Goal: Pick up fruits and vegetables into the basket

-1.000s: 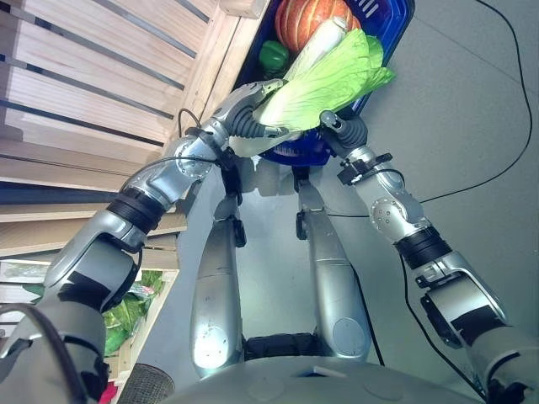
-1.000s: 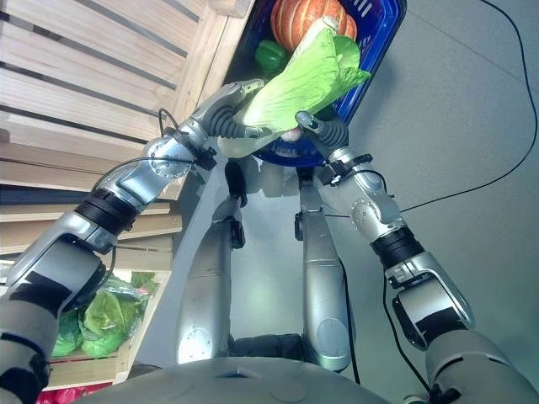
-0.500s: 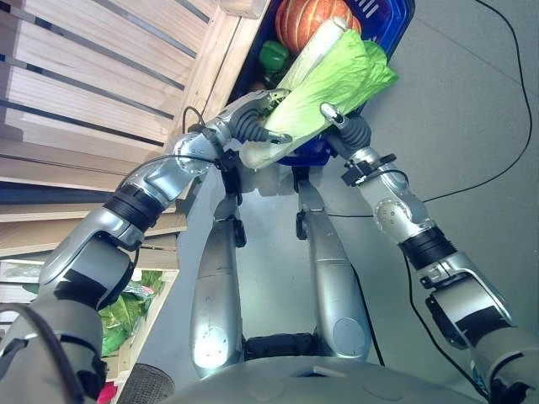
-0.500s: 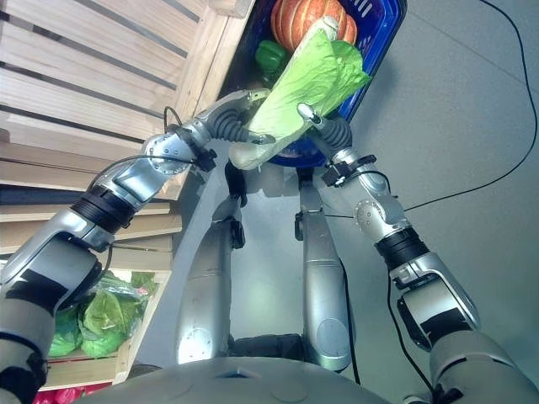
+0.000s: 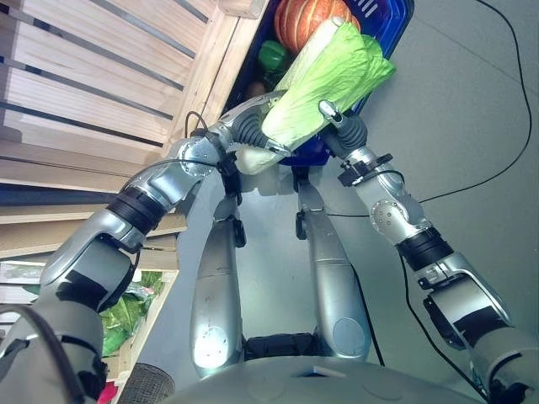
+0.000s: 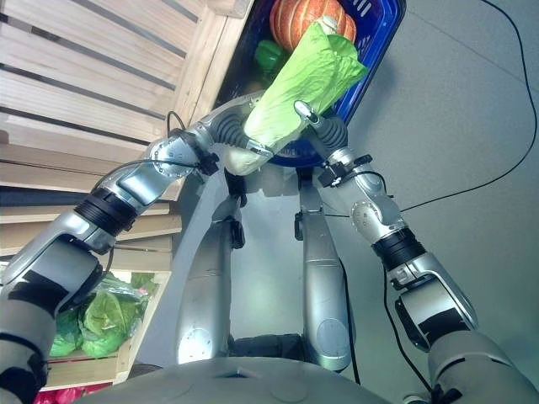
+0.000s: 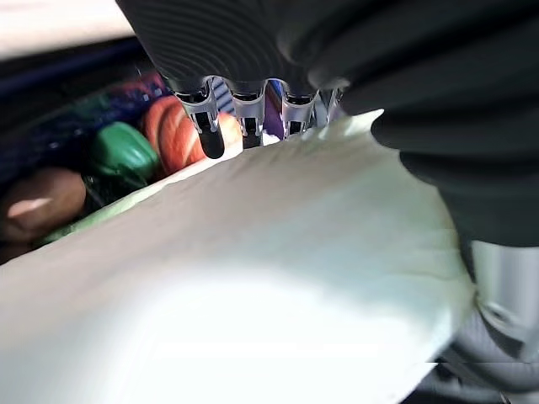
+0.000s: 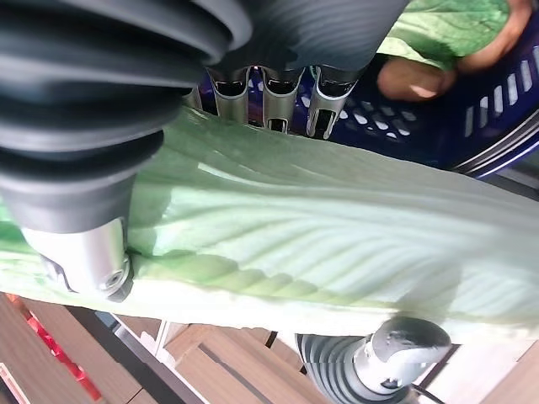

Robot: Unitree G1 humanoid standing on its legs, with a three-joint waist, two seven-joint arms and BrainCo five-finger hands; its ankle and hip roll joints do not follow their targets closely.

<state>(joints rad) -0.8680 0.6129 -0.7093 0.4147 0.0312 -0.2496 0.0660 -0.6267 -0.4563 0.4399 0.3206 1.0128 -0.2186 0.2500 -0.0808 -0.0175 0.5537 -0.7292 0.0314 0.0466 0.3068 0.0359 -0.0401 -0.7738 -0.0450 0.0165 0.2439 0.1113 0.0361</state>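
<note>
A: Carrying step, by the look of it. Napa cabbage (image 5: 324, 84) up in the air, held by the right hand, the left hand (image 5: 253, 126) open against it, leafy end already out over the blue basket (image 5: 387, 38).

B: Fingers of the right curled round it, those of the left spread wide — left wrist view has the dark tips resting against the pale stem end, right wrist view has fingers on one side of the ribbed leaf and the thumb on the other.

A: Already aboard: pumpkin (image 5: 305, 18), green pepper (image 5: 272, 55), something brown (image 7: 38, 202) beside it.

B: Basket on the floor, tight against the wooden crate (image 5: 109, 76). More bagged greens (image 6: 97, 324) waiting low on the left.

A: Next, probably: forward and down, then the right hand letting go after the left. Not much room left; likely to end up lying on top of the pumpkin.

B: Risk of tipping back out over the near rim if released early.
</note>
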